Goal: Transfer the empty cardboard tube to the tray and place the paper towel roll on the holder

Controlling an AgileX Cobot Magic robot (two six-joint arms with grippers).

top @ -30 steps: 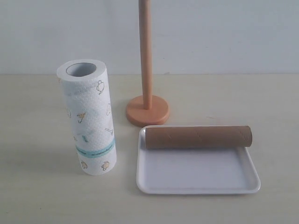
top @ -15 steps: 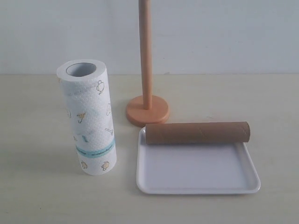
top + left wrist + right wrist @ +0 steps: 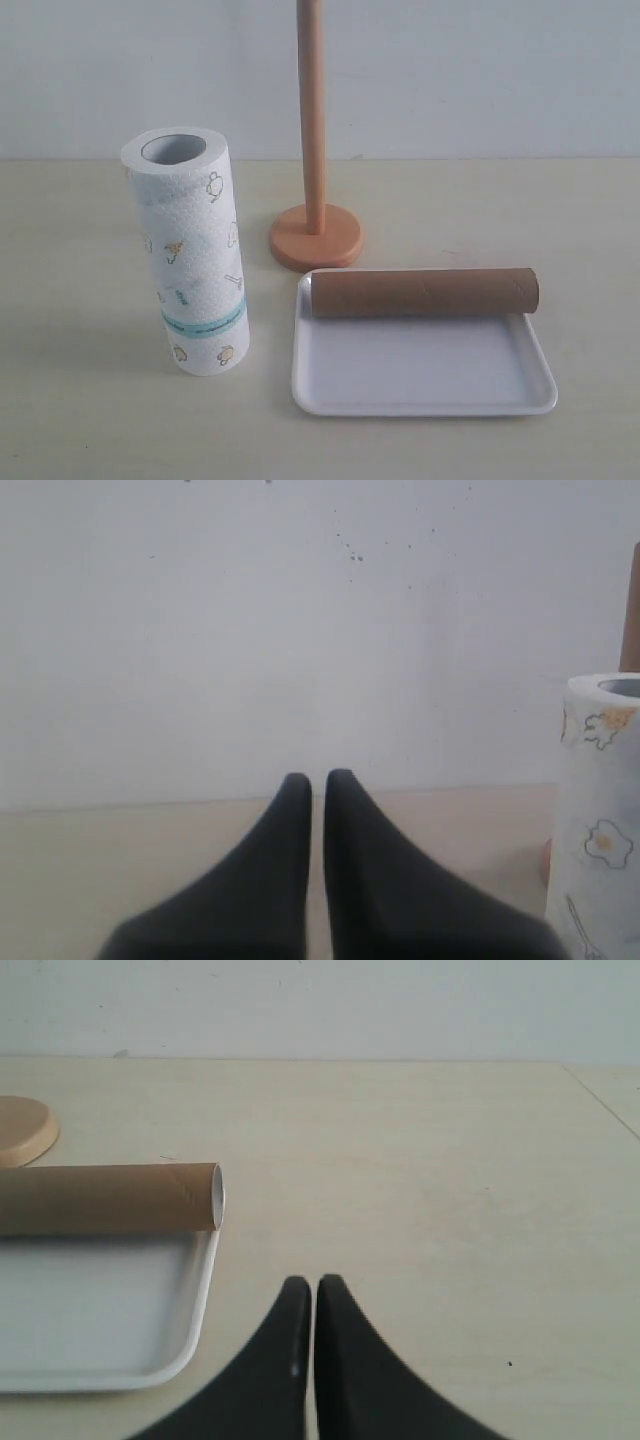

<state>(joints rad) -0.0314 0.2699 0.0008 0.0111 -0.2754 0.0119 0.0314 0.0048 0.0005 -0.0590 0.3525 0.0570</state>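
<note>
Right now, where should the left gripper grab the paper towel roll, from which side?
Probably around the body, from its left side: the paper towel roll stands upright, so the level gripper can close around it there. The full body looks narrow enough for the open jaws.

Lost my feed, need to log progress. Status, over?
Left gripper and right gripper shut, empty. Cardboard tube lies along far edge of tray. Paper towel roll upright beside holder, not yet on it. Visible pole bare.
</note>
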